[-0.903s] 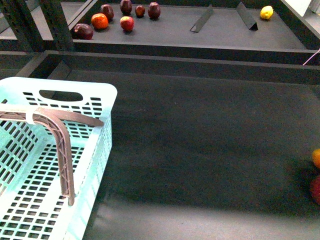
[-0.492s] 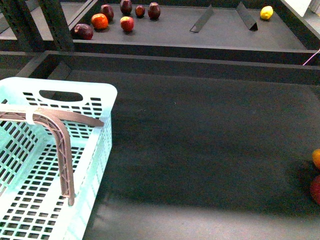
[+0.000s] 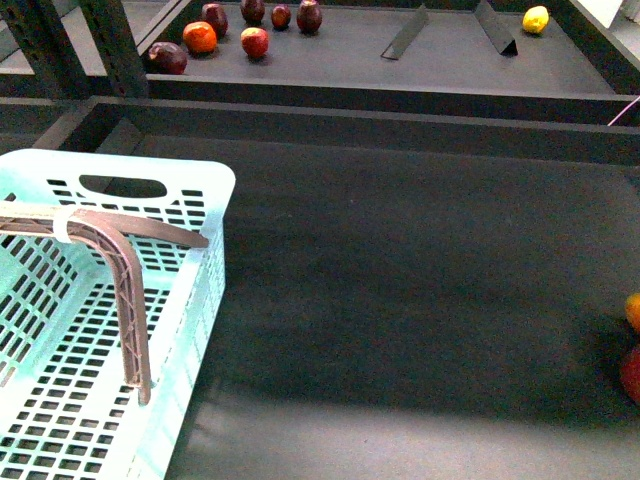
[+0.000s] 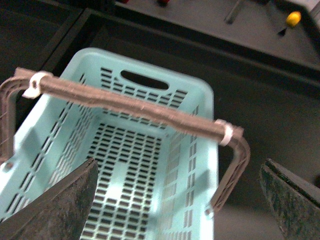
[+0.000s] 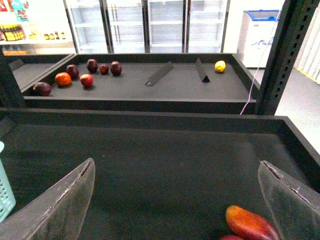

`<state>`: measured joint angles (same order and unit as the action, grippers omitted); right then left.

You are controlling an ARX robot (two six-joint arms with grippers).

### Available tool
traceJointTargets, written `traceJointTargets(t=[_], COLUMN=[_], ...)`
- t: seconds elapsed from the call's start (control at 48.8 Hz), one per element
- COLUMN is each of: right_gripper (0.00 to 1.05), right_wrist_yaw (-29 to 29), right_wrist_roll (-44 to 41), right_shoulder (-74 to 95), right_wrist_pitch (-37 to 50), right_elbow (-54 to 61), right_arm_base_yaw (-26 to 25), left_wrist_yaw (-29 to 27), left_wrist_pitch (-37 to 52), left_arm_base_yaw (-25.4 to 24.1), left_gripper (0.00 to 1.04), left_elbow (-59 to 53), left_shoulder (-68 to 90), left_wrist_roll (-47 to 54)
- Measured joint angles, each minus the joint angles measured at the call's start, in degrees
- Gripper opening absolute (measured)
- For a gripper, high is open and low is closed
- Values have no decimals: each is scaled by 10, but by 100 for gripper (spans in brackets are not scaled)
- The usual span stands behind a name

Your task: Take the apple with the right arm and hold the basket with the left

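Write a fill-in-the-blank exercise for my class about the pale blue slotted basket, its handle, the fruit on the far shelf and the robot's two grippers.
1. The pale mint-blue slotted plastic basket holds ___ fruit.
2. Its brown lattice handle carries ___ white bands.
3. The small fruit lying alone at the right end of the far dark shelf is ___ in colour.
4. The left gripper and the right gripper both stand ___, gripping nothing.

Missing words: no; two; yellow; open.
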<state>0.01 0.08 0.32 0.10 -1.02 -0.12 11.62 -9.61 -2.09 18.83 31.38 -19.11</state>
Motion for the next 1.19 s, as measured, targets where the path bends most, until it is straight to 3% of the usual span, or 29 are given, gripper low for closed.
traceJointTargets(t=[0.082,0.328,0.472,0.759,1.19], right_gripper=[96,96,96,96,96], right_wrist_yaw=[0,0,0,0,0], right_wrist_roll=[0,0,0,0,0], right_shoulder=[0,0,0,0,0], right_wrist_pitch=[0,0,0,0,0], right_elbow=[0,0,0,0,0], right_arm_base_yaw=[0,0,0,0,0], left_wrist_yaw=[46,37,28,7,-5], left_wrist_pitch=[46,158,224,234,199], left_arm_base_yaw=[-20,-4,0,-10,-17], left_gripper=[98,98,98,98,18], left_elbow=[23,38,96,167,202], left_shoulder=[98,305,438,583,610], left_wrist_roll=[-111,-363,-417,-472,-494])
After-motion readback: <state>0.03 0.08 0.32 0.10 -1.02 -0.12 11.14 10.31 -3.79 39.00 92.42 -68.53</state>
